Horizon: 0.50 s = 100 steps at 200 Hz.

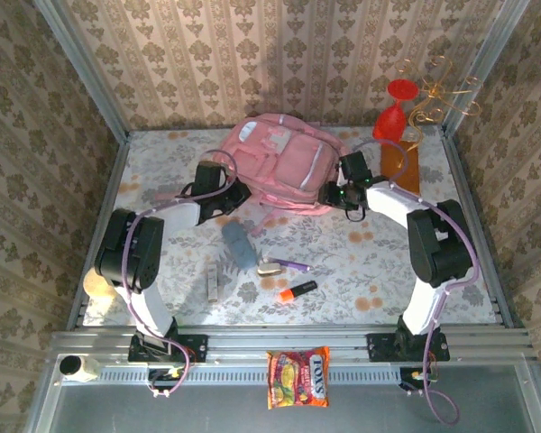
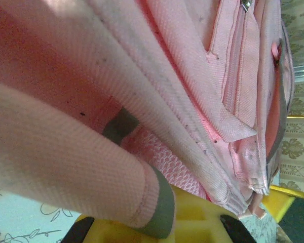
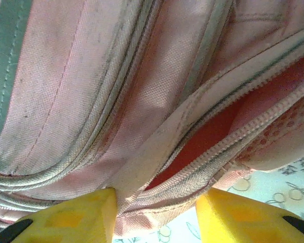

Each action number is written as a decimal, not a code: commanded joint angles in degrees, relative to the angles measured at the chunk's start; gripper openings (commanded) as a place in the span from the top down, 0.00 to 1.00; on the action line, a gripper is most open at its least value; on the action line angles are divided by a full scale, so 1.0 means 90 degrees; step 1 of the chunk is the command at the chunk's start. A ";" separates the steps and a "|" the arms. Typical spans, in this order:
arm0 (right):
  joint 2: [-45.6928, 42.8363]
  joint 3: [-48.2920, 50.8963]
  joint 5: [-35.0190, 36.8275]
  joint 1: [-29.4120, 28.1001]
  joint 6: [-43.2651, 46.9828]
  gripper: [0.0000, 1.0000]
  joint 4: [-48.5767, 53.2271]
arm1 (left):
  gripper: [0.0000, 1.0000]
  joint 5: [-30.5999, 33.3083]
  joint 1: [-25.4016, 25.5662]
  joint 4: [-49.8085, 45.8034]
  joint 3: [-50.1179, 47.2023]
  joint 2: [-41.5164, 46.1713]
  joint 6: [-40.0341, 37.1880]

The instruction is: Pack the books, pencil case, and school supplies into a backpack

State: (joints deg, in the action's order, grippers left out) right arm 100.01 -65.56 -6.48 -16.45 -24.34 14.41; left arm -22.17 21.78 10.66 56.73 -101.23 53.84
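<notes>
A large pink fabric backpack point(image 1: 279, 158) is laid at the far middle of the flower-patterned tabletop point(image 1: 379, 271), between the two arms. The left pincer point(image 1: 234, 192) is set against the backpack's near left corner. In the left wrist view it is seen closed, and a grey-trimmed fold of the pink cloth is pinched at its yellow fingers point(image 2: 192, 228). The right pincer point(image 1: 341, 194) is placed at the backpack's near right corner. In the right wrist view its jaws are seen about half apart. The lip of an unzipped pocket, red inside, is caught between the yellow fingers point(image 3: 71, 217) without being clamped.

Near of the backpack, a soft grey-blue pencil case point(image 1: 239, 244) is laid on the tabletop, apart from the bag. Just right of its near end, a small beige-white oblong piece point(image 1: 270, 268) is found touching a purple pen point(image 1: 295, 265). An orange-and-black marker point(image 1: 298, 290) is placed nearer, and a pale narrow stick point(image 1: 213, 281) is set to the left. An orange snack packet point(image 1: 298, 377) is laid on the near metal ledge.
</notes>
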 commanded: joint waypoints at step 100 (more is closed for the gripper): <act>0.0065 0.0544 0.1431 -0.3067 0.0783 0.54 -0.2676 | 1.00 -0.0337 0.0088 0.0222 -0.0105 0.0456 -0.0048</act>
State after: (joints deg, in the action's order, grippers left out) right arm 94.11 -60.05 2.00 -42.81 -17.91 1.56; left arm -21.93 21.78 10.72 55.94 -100.53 54.02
